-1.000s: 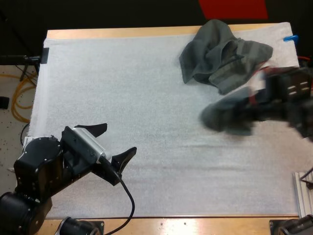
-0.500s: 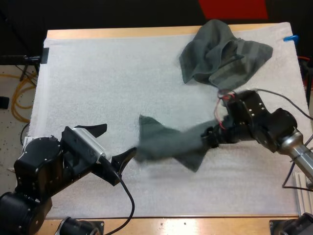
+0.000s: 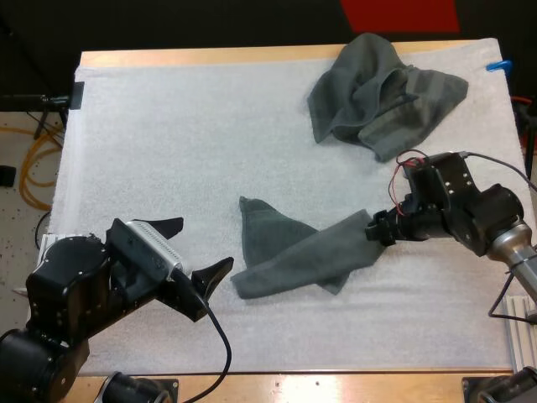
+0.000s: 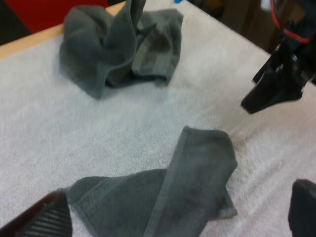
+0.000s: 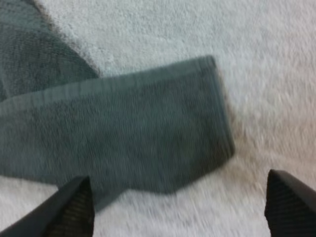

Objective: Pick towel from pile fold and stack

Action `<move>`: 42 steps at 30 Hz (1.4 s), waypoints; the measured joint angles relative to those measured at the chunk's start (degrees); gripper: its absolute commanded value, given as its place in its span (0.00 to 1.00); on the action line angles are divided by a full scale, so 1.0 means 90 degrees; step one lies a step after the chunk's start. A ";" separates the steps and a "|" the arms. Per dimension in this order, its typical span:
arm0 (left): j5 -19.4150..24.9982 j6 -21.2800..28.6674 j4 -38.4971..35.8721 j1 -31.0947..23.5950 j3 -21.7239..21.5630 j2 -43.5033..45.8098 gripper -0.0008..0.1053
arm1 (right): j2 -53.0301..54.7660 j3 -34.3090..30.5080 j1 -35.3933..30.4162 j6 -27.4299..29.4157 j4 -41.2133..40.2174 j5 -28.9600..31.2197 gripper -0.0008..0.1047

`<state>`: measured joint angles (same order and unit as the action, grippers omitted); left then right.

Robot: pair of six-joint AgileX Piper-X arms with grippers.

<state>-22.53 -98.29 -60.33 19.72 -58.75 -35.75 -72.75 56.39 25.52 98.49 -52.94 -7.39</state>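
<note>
A loose dark grey-green towel lies half spread in the middle of the white mat, one end folded over itself. My right gripper hovers just off that towel's right end, open, its fingers apart and clear of the cloth. The crumpled pile of towels sits at the mat's far right. My left gripper waits open near the front left, a little short of the towel's left end. From the left wrist, the towel lies just ahead, with the pile and the right gripper beyond.
The wooden table edge runs along the far side behind the pile. Bare mat stretches across the left and back left. A metal bracket stands at the front right edge of the mat.
My right arm swung a towel from the right side to the middle of the mat and let it go; it now lies spread there. The left arm has not moved.
</note>
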 measured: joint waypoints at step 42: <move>0.0000 0.0000 -0.0793 0.0000 -0.0008 0.0000 0.81 | -0.3370 0.0340 -0.0033 0.0369 0.1987 -0.0124 0.01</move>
<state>-22.53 -98.29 -67.46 19.72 -58.82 -35.75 -103.08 59.44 25.22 101.81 -35.06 -8.51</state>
